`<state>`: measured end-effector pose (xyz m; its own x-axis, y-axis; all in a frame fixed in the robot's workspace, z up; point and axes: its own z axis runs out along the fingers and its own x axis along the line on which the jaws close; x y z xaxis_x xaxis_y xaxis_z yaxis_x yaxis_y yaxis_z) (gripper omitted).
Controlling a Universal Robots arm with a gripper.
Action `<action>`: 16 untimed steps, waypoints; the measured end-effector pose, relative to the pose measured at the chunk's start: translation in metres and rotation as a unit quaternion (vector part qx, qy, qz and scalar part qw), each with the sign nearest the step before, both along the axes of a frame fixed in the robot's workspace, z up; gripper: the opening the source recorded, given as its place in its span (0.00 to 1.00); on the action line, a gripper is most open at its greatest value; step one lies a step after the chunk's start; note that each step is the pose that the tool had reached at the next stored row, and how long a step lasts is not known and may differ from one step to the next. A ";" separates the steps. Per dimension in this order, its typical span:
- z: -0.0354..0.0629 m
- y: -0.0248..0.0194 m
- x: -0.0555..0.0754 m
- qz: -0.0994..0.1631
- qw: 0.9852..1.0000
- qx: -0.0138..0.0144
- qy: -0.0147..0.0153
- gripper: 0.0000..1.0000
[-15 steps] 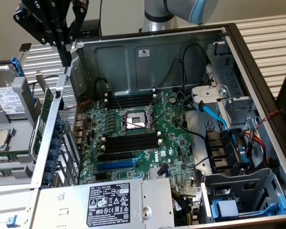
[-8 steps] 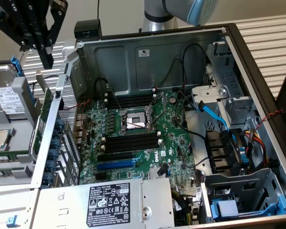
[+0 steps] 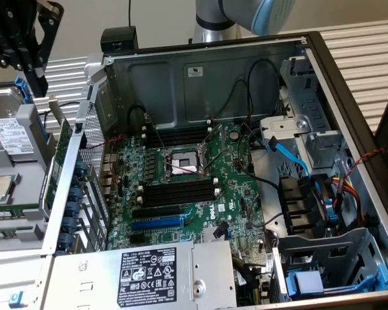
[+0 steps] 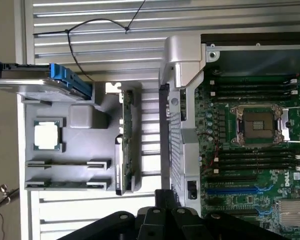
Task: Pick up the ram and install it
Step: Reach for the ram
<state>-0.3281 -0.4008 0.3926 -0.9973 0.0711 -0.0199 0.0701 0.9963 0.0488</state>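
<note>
**RAM grab: fingers shut, parked over the parts tray**

The gripper (image 3: pixel 39 84) hangs in the upper left of the exterior view, fingers pressed together with nothing in them. It's just above the grey parts tray (image 4: pixel 85 145) on the counter. The two ram (image 3: pixel 57 161) sticks stand on edge in the tray's holders, at the end away from the hard drive.

My take: open wide first, drop straight down in line with one stick, and pinch its top edge mid-length so it lifts without tipping.

Count:
- one upright expansion card
- two thinner strips (image 4: pixel 67 164) in the tray, the ram sticks
- one CPU chip (image 4: pixel 46 135)
- one hard drive (image 3: pixel 10 132)
- two banks of black memory slots (image 3: pixel 178 192)
- one blue slot (image 3: pixel 156 223)
</note>
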 end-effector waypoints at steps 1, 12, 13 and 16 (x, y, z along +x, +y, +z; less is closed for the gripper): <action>0.0000 -0.0002 -0.005 0.000 1.000 0.000 0.000 0.11; 0.0000 -0.0018 -0.055 0.000 1.000 0.000 0.000 0.11; 0.0000 -0.0019 -0.059 0.000 1.000 0.000 0.000 0.11; -0.0001 -0.0021 -0.073 0.000 1.000 0.000 0.000 0.11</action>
